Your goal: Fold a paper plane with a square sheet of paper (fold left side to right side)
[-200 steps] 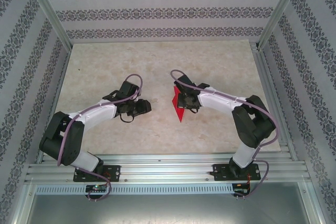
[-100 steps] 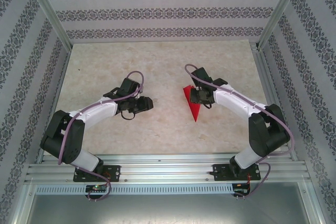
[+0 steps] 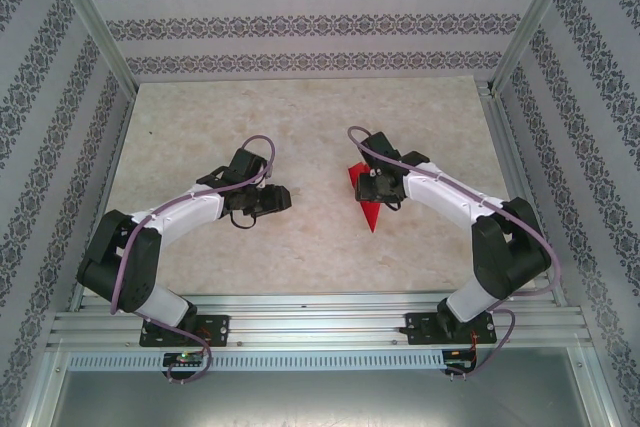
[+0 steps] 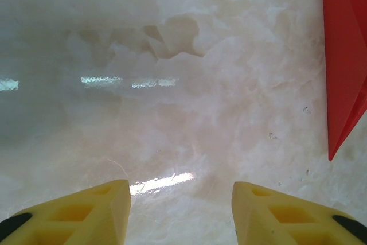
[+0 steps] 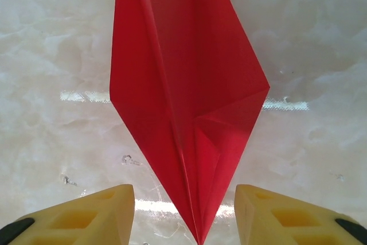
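Two grippers being held spread
The paper plane [image 5: 183, 84] is being framed at its tip by the right gripper [image 5: 183, 215] — the left gripper [image 4: 180, 213] is being held over the table [image 4: 172, 113] nearby.

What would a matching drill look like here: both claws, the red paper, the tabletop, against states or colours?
1 left claw
2 right claw
3 paper plane
4 table

a red, pointed, creased
b pale, marbled
c open, plane's tip between its fingers
d open over bare table

Pairs: 1-d, 2-c, 3-a, 4-b
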Action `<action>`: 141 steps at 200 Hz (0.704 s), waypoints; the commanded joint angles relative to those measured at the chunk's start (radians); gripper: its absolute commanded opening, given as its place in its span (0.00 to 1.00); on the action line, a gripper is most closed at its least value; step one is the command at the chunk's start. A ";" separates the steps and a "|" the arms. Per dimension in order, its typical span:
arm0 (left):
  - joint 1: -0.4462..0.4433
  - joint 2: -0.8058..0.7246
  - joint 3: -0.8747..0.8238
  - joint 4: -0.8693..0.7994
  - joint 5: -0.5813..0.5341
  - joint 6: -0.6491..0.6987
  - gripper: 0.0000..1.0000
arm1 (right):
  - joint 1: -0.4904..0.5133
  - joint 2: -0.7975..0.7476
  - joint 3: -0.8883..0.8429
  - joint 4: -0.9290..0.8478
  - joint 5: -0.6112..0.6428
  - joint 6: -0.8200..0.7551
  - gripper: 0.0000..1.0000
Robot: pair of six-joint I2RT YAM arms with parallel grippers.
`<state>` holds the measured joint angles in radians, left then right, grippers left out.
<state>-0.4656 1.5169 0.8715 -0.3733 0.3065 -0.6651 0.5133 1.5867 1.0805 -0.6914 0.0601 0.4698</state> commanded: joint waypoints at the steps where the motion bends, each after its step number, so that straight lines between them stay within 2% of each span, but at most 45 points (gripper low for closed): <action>1: -0.002 -0.012 0.006 -0.011 -0.009 0.016 0.51 | -0.018 0.024 -0.033 0.065 -0.102 0.006 0.51; 47: -0.003 -0.018 0.014 -0.025 -0.014 0.020 0.53 | -0.059 0.059 -0.058 0.080 -0.104 -0.014 0.50; 141: -0.003 -0.022 0.013 -0.039 -0.021 0.021 0.55 | -0.056 0.141 -0.040 0.098 -0.130 -0.034 0.42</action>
<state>-0.4656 1.5169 0.8715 -0.3878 0.3000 -0.6617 0.4561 1.7039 1.0271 -0.6125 -0.0559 0.4568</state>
